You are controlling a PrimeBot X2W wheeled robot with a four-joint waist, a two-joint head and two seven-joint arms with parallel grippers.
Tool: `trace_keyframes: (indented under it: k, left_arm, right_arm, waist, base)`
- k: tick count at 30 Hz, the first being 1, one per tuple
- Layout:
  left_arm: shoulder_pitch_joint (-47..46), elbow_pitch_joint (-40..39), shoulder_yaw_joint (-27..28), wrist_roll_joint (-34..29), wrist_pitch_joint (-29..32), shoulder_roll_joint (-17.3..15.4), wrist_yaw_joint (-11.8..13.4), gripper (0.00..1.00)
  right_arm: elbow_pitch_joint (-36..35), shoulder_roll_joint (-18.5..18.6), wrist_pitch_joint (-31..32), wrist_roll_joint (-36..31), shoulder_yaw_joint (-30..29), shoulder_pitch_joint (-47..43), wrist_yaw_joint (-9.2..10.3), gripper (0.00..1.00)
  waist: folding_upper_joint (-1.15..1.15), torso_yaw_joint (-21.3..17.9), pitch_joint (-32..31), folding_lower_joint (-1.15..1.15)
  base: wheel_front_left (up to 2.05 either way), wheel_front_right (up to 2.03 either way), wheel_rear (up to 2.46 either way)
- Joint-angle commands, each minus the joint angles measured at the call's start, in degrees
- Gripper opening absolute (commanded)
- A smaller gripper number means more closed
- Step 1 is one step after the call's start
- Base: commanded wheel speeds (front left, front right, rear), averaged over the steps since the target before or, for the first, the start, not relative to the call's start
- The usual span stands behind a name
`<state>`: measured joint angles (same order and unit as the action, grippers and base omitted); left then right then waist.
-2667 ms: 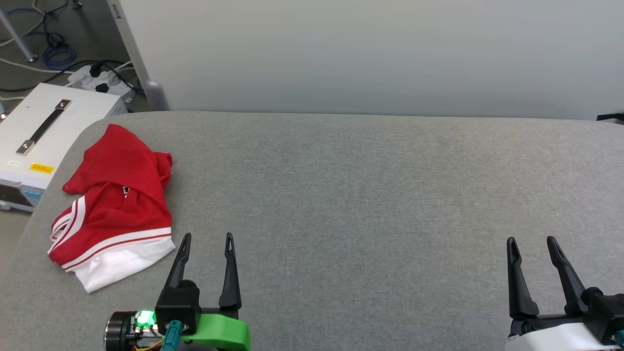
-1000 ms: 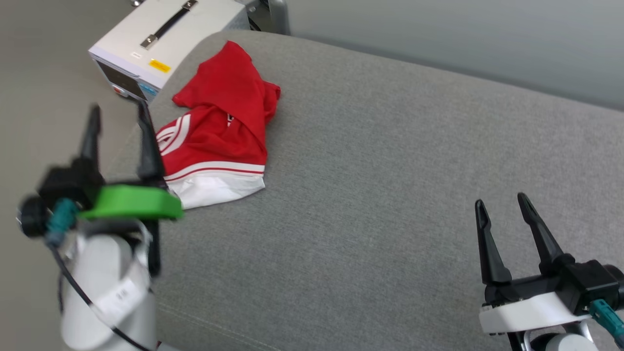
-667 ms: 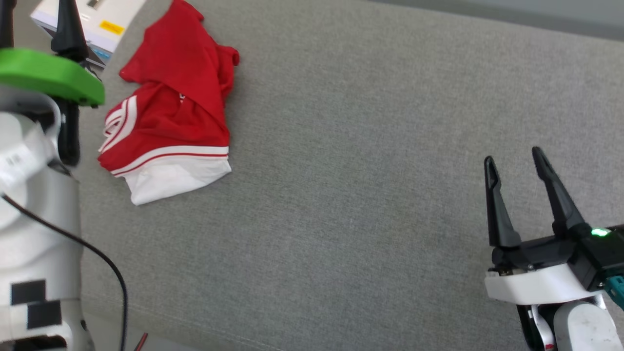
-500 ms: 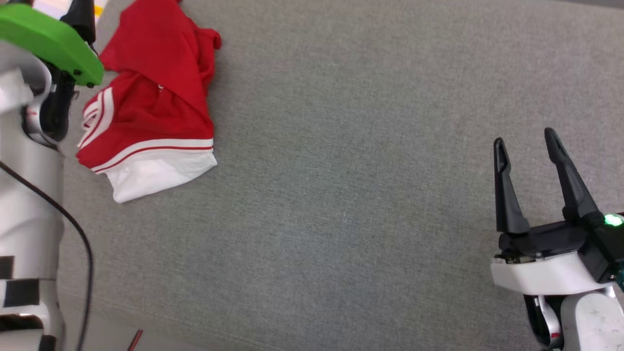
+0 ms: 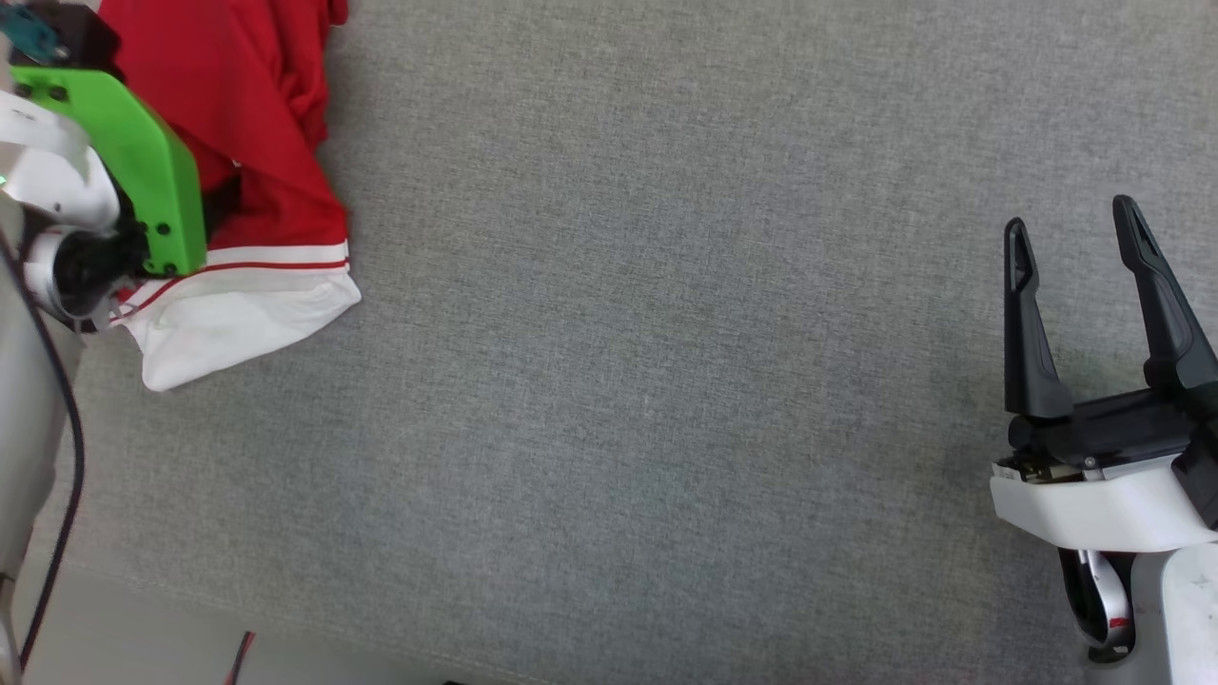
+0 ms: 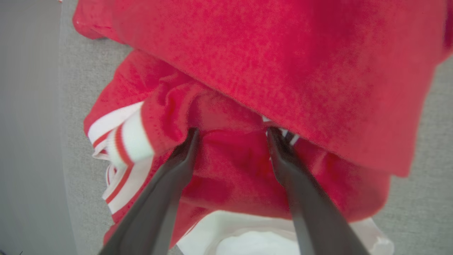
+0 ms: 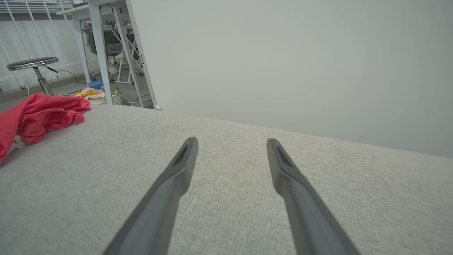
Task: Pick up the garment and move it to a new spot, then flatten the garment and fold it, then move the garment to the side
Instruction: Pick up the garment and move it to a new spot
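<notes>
The garment lies crumpled at the left end of the grey padded table, red with a white sleeve and striped trim. My left arm's green wrist mount hangs over it, fingers pointing down. In the left wrist view my left gripper is open, its two fingertips just above the garment's red folds with nothing between them yet. My right gripper hovers open and empty over bare table at the right. In the right wrist view my right gripper is open, with the garment far to its left.
The table's front edge runs along the bottom left, with pale floor below it. A plain grey partition stands behind the table. Beyond the table's left end are a round stool and white desk legs.
The head camera has tilted down and swung, shifting the whole picture. My left arm has come over the garment and turned downward, bringing its open fingers down close above the cloth. The right gripper stays open.
</notes>
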<state>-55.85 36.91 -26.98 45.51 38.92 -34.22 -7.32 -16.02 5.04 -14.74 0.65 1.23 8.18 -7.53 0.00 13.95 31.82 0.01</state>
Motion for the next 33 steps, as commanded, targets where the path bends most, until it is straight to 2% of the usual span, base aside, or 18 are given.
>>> trace_keyframes:
  k: [1, 7, 12, 13, 14, 18, 25, 33]
  left_arm:
    - [0.0, 0.5, -1.7, 1.2, 0.9, 0.3, -0.2, 1.0]
    - [-0.5, 5.3, -7.7, 2.8, 2.3, 3.9, -0.2, 1.0]
    - [-1.4, 8.6, -12.0, 3.3, 2.3, 5.4, -0.2, 1.0]
    - [-1.5, 9.0, -13.0, 3.5, 2.3, 5.5, -0.2, 0.27]
    - [-1.6, 9.2, -13.7, 3.7, 2.0, 5.5, -0.2, 0.0]
    - [-3.7, 8.7, -16.4, 5.0, -3.9, 3.3, -0.2, 0.0]
    - [-7.6, 4.2, -20.1, 2.7, -16.1, -0.8, -0.2, 0.0]
    - [-12.4, -3.4, -25.4, 1.2, -22.1, -2.4, -0.2, 0.0]
  right_arm:
    - [-0.4, 0.4, -0.3, -0.5, 0.1, 1.3, 0.04, 1.0]
    - [-0.2, 1.0, -0.3, -0.5, 0.5, 2.0, 0.04, 1.0]
    - [-0.1, 0.9, -0.3, 0.1, 0.3, 2.5, 0.04, 1.0]
    - [-0.1, 0.8, -0.3, 0.3, 0.2, 2.6, 0.04, 1.0]
    - [0.0, 0.7, -0.3, 0.4, 0.1, 2.6, 0.04, 1.0]
    - [0.6, 0.1, -0.3, 1.1, 0.1, 2.3, 0.04, 1.0]
    - [1.6, -1.3, -0.3, 2.1, -0.1, 0.4, 0.04, 1.0]
    - [2.2, -2.1, -0.3, 3.5, -0.5, -1.7, 0.04, 1.0]
  waist:
    - [0.0, -0.3, 1.2, -0.01]
    - [0.0, -0.1, 2.7, -0.01]
    - [0.0, -0.4, 3.1, -0.01]
    - [0.0, -0.5, 3.1, -0.01]
    - [0.0, -0.5, 3.0, -0.01]
    - [0.0, -0.5, 0.2, -0.01]
    - [0.0, -0.4, -6.3, -0.01]
    - [0.0, -2.6, -12.0, -0.01]
  base:
    - [0.0, 0.0, 0.0]
    - [0.0, 0.0, 0.0]
    - [0.0, 0.0, 0.0]
    - [0.0, 0.0, 0.0]
    - [0.0, 0.0, 0.0]
    - [0.0, 0.0, 0.0]
    - [0.0, 0.0, 0.0]
    - [0.0, 0.0, 0.0]
